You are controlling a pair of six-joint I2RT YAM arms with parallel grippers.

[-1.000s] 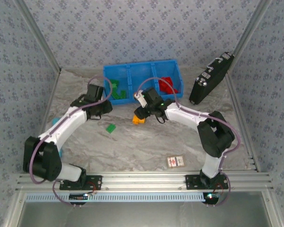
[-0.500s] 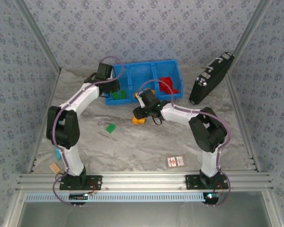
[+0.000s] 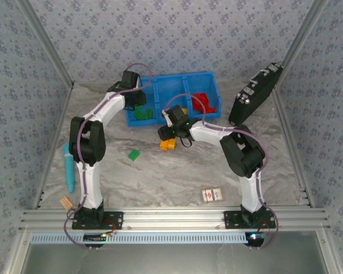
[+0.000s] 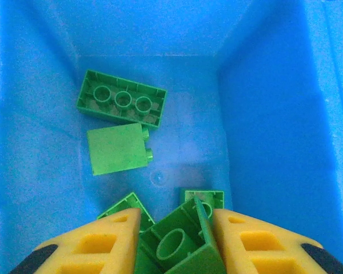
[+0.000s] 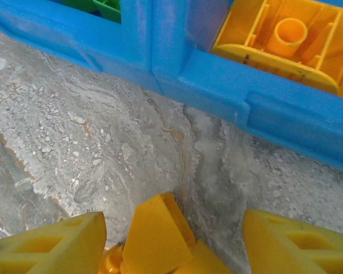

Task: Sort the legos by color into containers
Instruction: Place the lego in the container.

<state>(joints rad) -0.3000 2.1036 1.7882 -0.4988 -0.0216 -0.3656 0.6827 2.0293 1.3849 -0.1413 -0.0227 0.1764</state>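
Legos are what we are following from left to right across the top view. Past the light blue stick at the left edge, we are seeing a loose green lego lying on the table at centre left, apart from everything else. Above it, the left gripper is hovering inside the left compartment of the blue tray. In its wrist view its yellow fingers are pinching a green brick close together, over other green bricks lying on the compartment floor. At the centre, the right gripper is hanging just in front of the tray. We are watching its fingers standing about half apart on either side of an orange brick on the table, with a clear gap on the right of that frame, so nothing is gripped. Another orange piece is sitting in the middle compartment, red legos in the right one, and a black device is leaning at the far right.
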